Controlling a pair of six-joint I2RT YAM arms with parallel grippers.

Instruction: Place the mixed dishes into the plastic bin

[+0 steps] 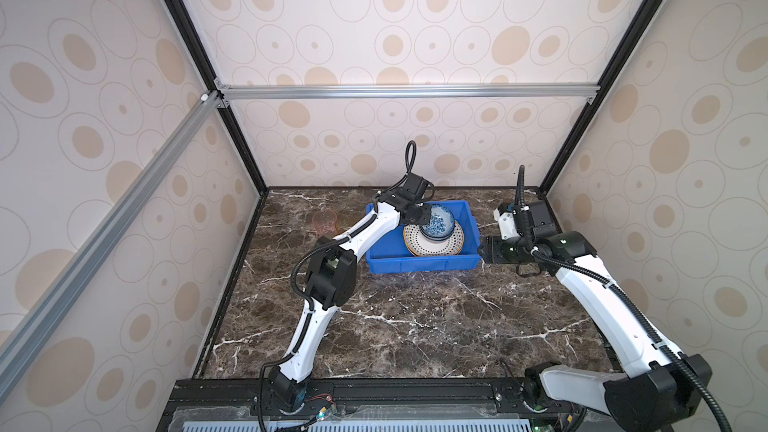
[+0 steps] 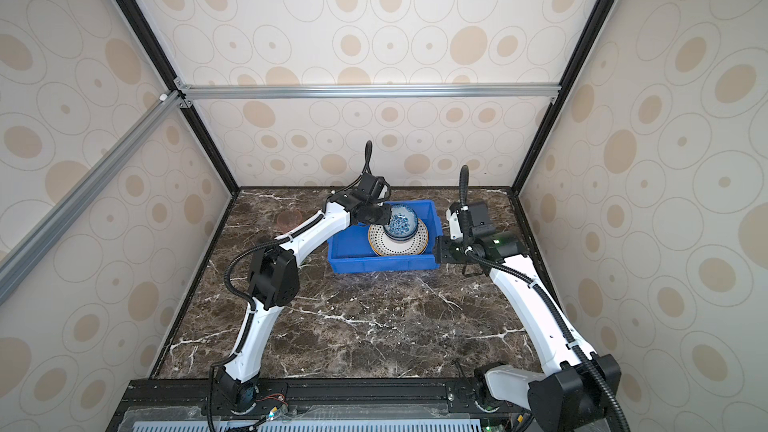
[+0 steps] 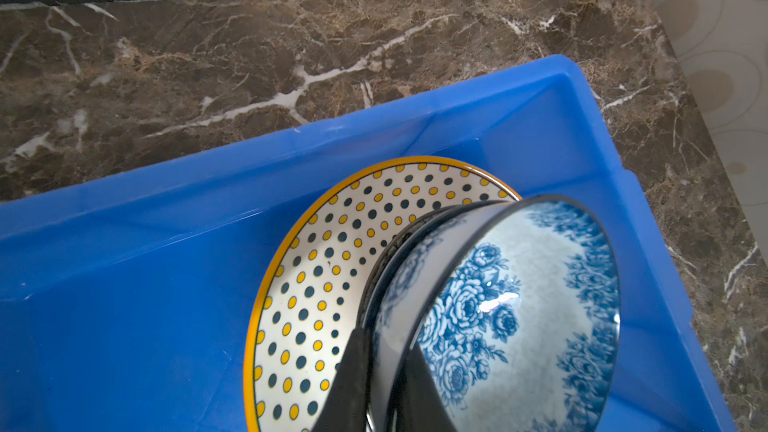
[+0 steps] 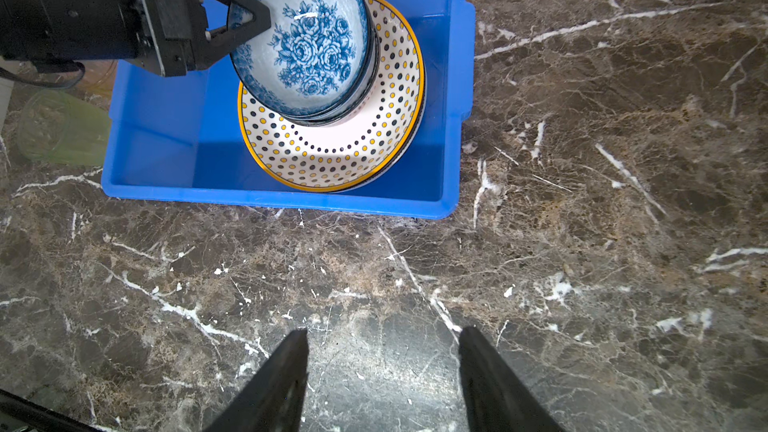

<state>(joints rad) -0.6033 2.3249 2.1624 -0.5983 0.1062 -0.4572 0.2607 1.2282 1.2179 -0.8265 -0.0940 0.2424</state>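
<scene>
Blue plastic, the bin (image 4: pixel 266 200) is sitting near the back of the marble surface (image 4: pixel 582 222), and we are seeing a dotted yellow-rimmed plate (image 4: pixel 332 155) lying in it. On the plate a blue-white floral bowl (image 4: pixel 307 47) is nesting in a second bowl (image 3: pixel 384 255), which is mostly hidden. The left gripper (image 4: pixel 259 20) is gripping the top bowl's rim, jaws clamped on its wall. The right gripper (image 4: pixel 384 336) is hovering over the surface, jaws apart. Outside the bin, a green tumbler (image 4: pixel 58 126) is showing blurred, and a pink tumbler (image 1: pixel 325 221) faint.
</scene>
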